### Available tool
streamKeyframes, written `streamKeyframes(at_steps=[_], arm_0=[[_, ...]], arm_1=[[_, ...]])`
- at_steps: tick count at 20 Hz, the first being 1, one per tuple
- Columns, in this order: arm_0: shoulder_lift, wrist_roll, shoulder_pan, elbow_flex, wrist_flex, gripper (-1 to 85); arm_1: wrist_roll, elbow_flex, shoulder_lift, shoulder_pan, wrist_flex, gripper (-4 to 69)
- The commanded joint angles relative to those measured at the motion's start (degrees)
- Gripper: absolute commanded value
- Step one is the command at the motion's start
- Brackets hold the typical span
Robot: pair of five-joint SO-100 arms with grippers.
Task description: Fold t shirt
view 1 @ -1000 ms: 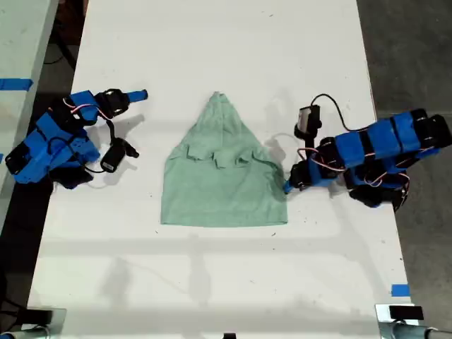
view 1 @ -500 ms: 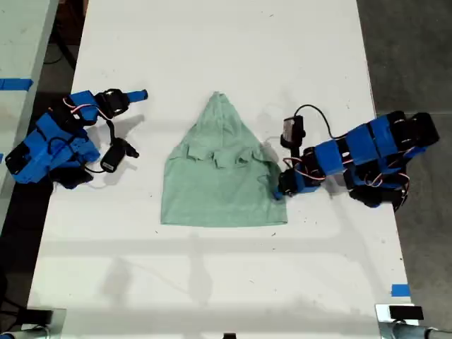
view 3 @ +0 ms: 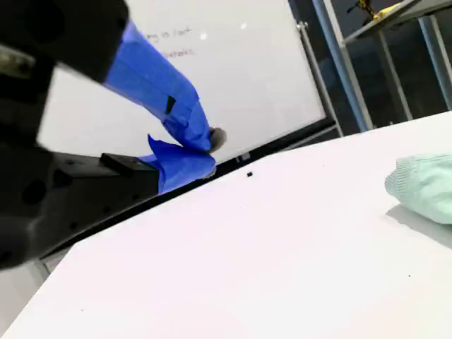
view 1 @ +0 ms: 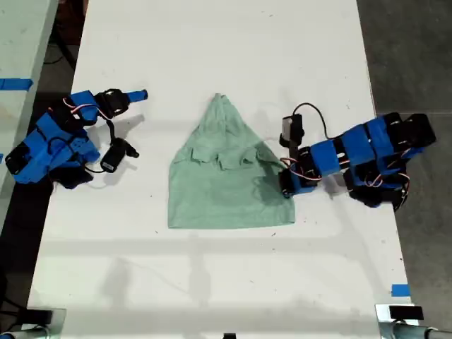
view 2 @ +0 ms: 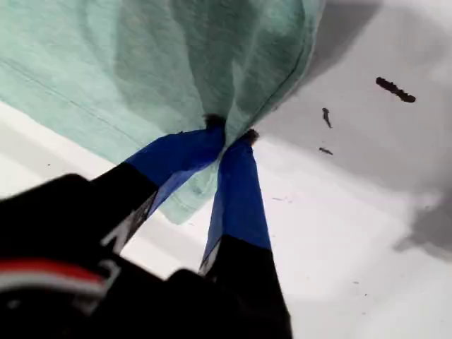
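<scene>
A white table (view 1: pixel 212 42) was bordered by dark floor (view 1: pixel 402 56). Only the first wrist view showed my first gripper (view 2: pixel 229 134) pinched tight on the t shirt (view 1: pixel 229 176); my second gripper (view 3: pixel 201 152) was seen nearly closed, empty.

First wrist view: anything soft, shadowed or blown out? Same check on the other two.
First wrist view: gripper body is blurred in the foreground, the t shirt reads sharper and throws a grey shadow on the table. Second wrist view: whiteboard shows mild glare, the near gripper is soft. Exterior view: even light, faint arm shadows, no blur.
</scene>
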Motion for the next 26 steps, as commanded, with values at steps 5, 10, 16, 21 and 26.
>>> streamKeyframes(at_steps=[5,10,16,21,26], arm_0=[[0.4,-0.8,-0.4,1.9,-0.6,-0.2],[0.4,-0.8,-0.4,1.9,-0.6,-0.2],[0.4,-0.4,-0.4,1.8,-0.6,-0.2],[0.4,-0.3,-0.5,1.8,-0.6,0.4],[0.4,-0.4,-0.6,1.8,-0.6,0.9]], arm_1=[[-9.3,-37.3,-8.3,0.2,17.7,1.2],[-16.9,-62.3,-30.3,1.5,16.8,1.2],[-23.1,-61.2,-40.9,4.1,-1.9,1.2],[-25.8,-61.5,-42.0,4.6,-3.9,18.3],[-27.9,-62.3,-32.1,5.2,5.5,17.4]])
